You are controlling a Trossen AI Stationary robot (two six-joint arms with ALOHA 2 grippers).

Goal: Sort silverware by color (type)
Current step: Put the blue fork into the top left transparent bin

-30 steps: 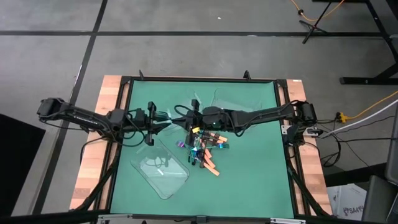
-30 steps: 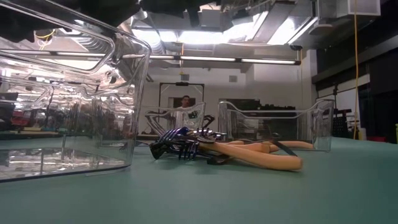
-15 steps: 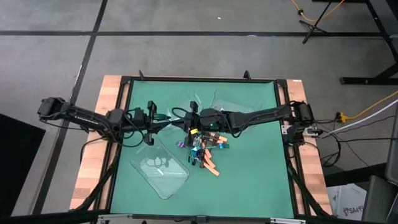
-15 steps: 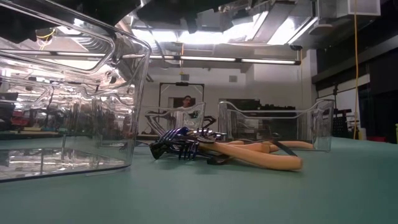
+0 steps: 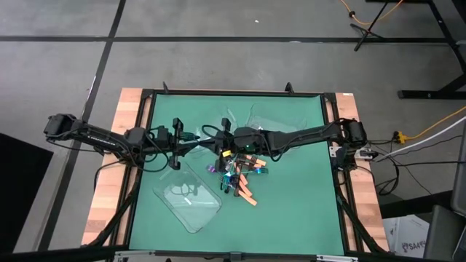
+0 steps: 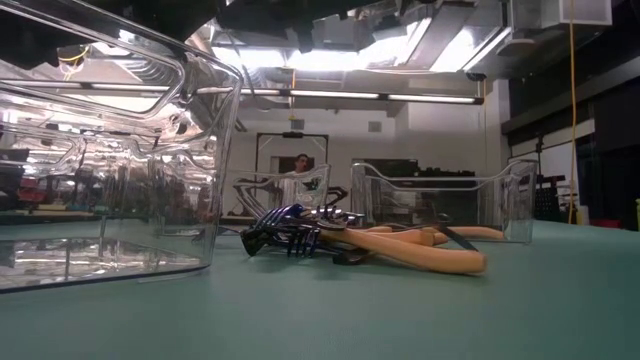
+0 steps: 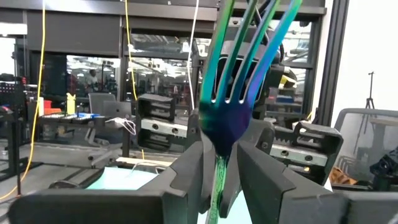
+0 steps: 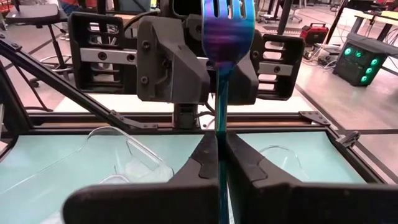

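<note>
One iridescent fork is in the air. The fork (image 7: pixel 231 106) stands between the fingers of my left gripper (image 7: pixel 221 149) over the table's left half (image 5: pixel 188 136). The same fork (image 8: pixel 227 31) is in my right gripper (image 8: pixel 219 140), near the table's middle (image 5: pixel 223 143). The two grippers face each other. The rest of the silverware (image 5: pixel 237 176) lies in a heap on the green mat below the right gripper. It holds iridescent pieces (image 6: pixel 290 232), orange-handled ones (image 6: pixel 420 255) and dark ones. My left gripper has the fork's slim handle (image 7: pixel 217 180) between its two fingers, which lie along it and come about level from the table's left. The tines stick up above the fingers and lean back toward the left arm, clear of the table. The lowest part of the hold is hidden. My right gripper pinches the same fork's handle (image 8: pixel 219 127) between its two shut fingers, which lie along the handle and come about level from the table's right. The fork's head reaches out beyond the fingertips toward the left gripper, lifted clear of the mat.
A clear tray (image 5: pixel 189 200) lies at the near left of the mat, close to the low camera (image 6: pixel 100 170). Two more clear trays (image 5: pixel 271 116) (image 5: pixel 230 121) stand toward the far edge. A person (image 6: pixel 298 175) shows in the room beyond the table.
</note>
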